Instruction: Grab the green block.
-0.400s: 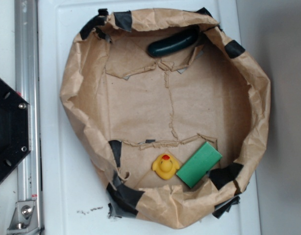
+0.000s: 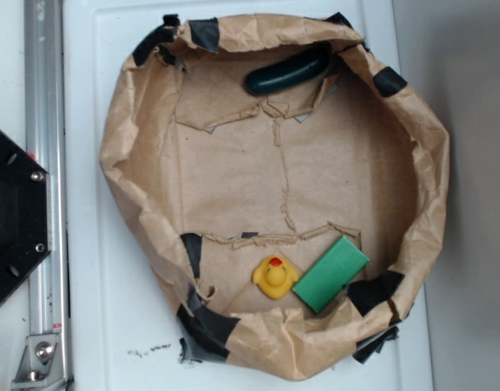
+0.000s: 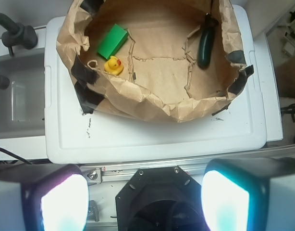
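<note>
Down in the lower right of the exterior frame, the flat bright green rectangular block (image 2: 331,274) lies tilted on the floor of a crumpled brown paper basin (image 2: 120,163) patched with black tape. Just beside it to the left sits a small yellow rubber duck (image 2: 274,277), close to the block's corner; whether they touch is unclear. At the upper rim a dark green glossy sausage-shaped object (image 2: 288,71) rests against the paper wall, well apart from both. The basin stands on a white plastic lid (image 2: 95,326). In the wrist view the gripper (image 3: 145,202) fills the bottom edge, its two glowing fingers (image 3: 63,202) spread wide apart with nothing between them, far from the block (image 3: 112,41) at upper left.
</note>
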Motion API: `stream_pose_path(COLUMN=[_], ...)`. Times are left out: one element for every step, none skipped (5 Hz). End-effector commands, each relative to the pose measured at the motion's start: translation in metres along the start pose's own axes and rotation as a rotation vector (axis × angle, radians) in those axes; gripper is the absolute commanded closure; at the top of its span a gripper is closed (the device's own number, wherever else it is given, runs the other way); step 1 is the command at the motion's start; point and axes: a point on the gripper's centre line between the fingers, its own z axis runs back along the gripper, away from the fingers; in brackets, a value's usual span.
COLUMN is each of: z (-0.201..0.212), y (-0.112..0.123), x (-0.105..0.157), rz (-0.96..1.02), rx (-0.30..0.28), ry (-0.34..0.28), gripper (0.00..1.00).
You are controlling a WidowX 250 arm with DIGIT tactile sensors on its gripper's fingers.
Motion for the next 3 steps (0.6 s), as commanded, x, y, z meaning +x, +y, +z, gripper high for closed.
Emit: stream_pose_path(z=[-0.064,-0.086,-0.106], y=[0.007,0.009,0.011], x=[0.053,0.078,0.105], rz=[0.094,0.219,0.342], rx=[-0.043,-0.06,-0.082], ry=[-0.069,-0.073,-0.062], gripper=[0.0,0.0,0.0])
